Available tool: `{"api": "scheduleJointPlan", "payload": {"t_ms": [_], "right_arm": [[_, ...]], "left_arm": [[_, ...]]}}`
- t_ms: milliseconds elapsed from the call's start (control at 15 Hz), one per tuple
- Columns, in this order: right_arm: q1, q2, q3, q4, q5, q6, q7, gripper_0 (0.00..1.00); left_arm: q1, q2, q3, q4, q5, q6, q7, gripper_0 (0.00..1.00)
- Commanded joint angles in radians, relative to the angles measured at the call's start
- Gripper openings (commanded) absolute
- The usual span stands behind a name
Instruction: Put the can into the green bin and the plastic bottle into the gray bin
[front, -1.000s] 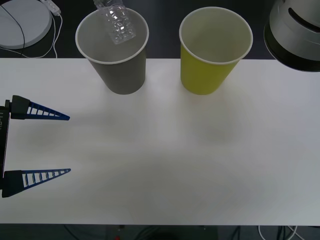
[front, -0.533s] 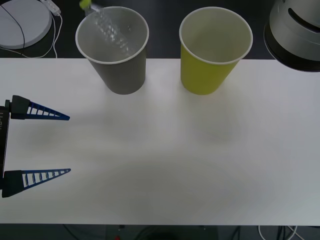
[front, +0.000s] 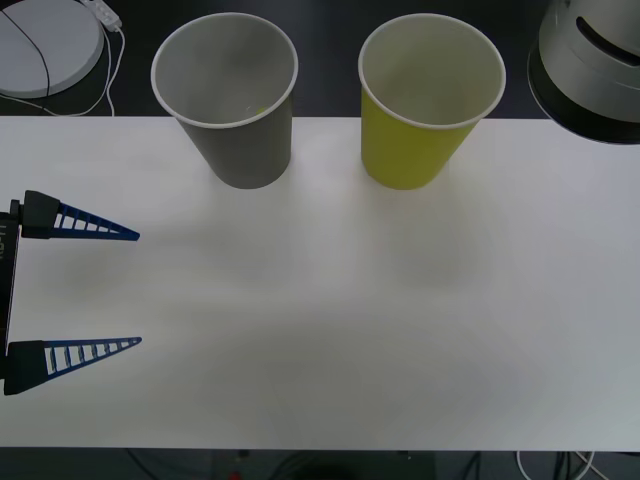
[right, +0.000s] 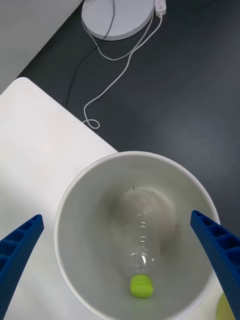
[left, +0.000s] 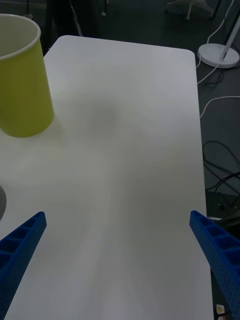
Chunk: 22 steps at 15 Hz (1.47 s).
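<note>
The plastic bottle (right: 142, 250) lies inside the gray bin (right: 80, 240), its lime-green cap against the bin's wall. My right gripper (right: 117, 217) hangs open above that bin's mouth with nothing between its fingers. The gray bin (front: 245, 150) stands at the table's far edge, left of the green bin (front: 420, 140), whose white inside looks bare. My left gripper (front: 140, 289) rests open at the table's left side, well short of both bins. In the left wrist view the green bin (left: 22, 100) stands beyond the open left gripper (left: 117, 216). The can is out of view.
The white table (front: 320, 330) stretches wide before the bins. A white round base (front: 45, 45) with a cable lies on the dark floor behind the gray bin. My right arm's gray housing (front: 590, 70) hangs over the far right corner.
The plastic bottle, first tilted over the gray bin's rim, has dropped all the way inside the bin. The left gripper has not moved.
</note>
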Motion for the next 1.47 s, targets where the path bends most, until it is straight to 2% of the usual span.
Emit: {"api": "scheduleJointPlan", "payload": {"t_ms": [67, 267, 733, 1467], "right_arm": [[0.022, -0.009, -0.031, 0.0, 0.003, -0.001, 0.029, 1.0], [0.054, -0.043, -0.078, -0.022, 0.006, -0.003, 0.097, 1.0], [0.102, -0.224, -0.124, -0.293, 0.02, -0.003, 0.115, 1.0], [0.228, -0.476, -0.221, -0.655, 0.035, -0.003, 0.228, 1.0]], "left_arm": [[0.0, 0.0, 0.0, 0.0, 0.0, 0.0, 0.0, 1.0], [0.0, 0.0, 0.0, 0.0, 0.0, 0.0, 0.0, 1.0], [0.0, 0.0, 0.0, 0.0, 0.0, 0.0, 0.0, 1.0], [0.0, 0.0, 0.0, 0.0, 0.0, 0.0, 0.0, 1.0]]}}
